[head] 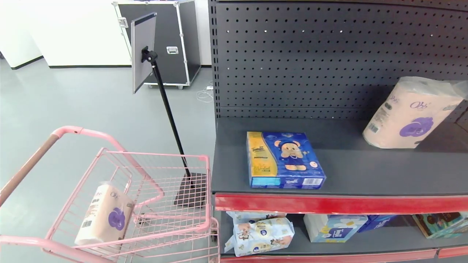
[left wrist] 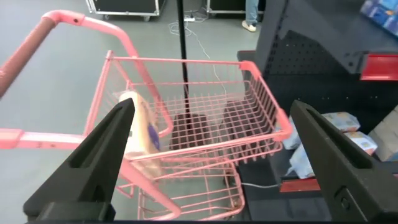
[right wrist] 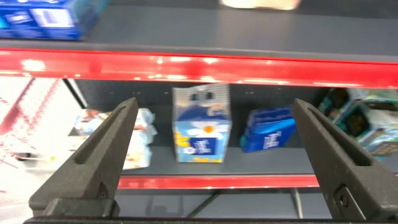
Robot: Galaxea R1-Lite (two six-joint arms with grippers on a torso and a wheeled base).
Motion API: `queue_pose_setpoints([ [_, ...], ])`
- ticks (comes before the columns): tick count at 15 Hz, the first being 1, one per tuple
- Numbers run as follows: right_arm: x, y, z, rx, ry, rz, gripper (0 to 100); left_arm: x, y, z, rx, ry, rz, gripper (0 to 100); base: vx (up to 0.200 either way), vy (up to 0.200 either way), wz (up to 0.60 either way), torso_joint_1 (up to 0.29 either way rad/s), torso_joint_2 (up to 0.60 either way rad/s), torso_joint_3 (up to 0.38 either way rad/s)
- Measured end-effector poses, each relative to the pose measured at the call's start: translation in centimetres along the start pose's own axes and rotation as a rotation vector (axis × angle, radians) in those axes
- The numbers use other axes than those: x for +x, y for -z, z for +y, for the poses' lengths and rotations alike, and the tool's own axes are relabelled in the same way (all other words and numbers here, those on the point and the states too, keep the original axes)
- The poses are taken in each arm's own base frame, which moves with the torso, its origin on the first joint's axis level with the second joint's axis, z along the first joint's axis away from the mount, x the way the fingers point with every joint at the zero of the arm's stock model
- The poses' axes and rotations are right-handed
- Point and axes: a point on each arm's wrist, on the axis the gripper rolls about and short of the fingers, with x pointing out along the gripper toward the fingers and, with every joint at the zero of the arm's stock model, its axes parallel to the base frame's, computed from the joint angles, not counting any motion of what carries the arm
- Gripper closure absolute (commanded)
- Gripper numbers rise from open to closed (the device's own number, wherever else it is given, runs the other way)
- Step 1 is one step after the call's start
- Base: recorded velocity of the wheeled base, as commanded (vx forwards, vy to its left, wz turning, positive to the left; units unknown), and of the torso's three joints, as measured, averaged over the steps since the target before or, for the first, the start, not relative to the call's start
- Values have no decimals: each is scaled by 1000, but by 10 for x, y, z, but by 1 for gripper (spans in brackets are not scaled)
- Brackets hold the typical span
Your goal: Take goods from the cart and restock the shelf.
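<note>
By the shelf (head: 365, 171), pink cart (head: 207, 182), one roll pack (head: 106, 215) inside, stand pole (head: 170, 109) behind, left gripper (left wrist: 211, 106) and right gripper (right wrist: 214, 102) gaping, lower packs (head: 259, 233) half-hidden

Bright room; glare on red shelf edge (right wrist: 186, 62); lower shelf (head: 387, 237) shadowed.

It was a shop aisle staged in a bare hall: a dark pegboard shelf (head: 365, 171) with red edges, packaged tissues (head: 285, 160), a pink cart (head: 153, 155), and a flight case (head: 161, 40) behind.
</note>
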Motion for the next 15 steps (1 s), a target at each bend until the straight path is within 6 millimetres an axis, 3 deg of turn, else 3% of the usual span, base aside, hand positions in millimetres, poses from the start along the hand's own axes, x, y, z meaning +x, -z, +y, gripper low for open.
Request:
queue_pose_setpoints([
  [4, 0, 0, 0, -1, 0, 0, 0, 0, 0, 0, 0, 0, 1, 0, 0, 200, 0, 6, 5, 4],
  [10, 0, 0, 0, 1, 0, 0, 0, 0, 0, 0, 0, -2, 1, 0, 0, 0, 0, 0, 0, 0],
  [15, 0, 0, 0, 3, 0, 0, 0, 0, 0, 0, 0, -1, 1, 0, 0, 0, 0, -120, 313, 190],
])
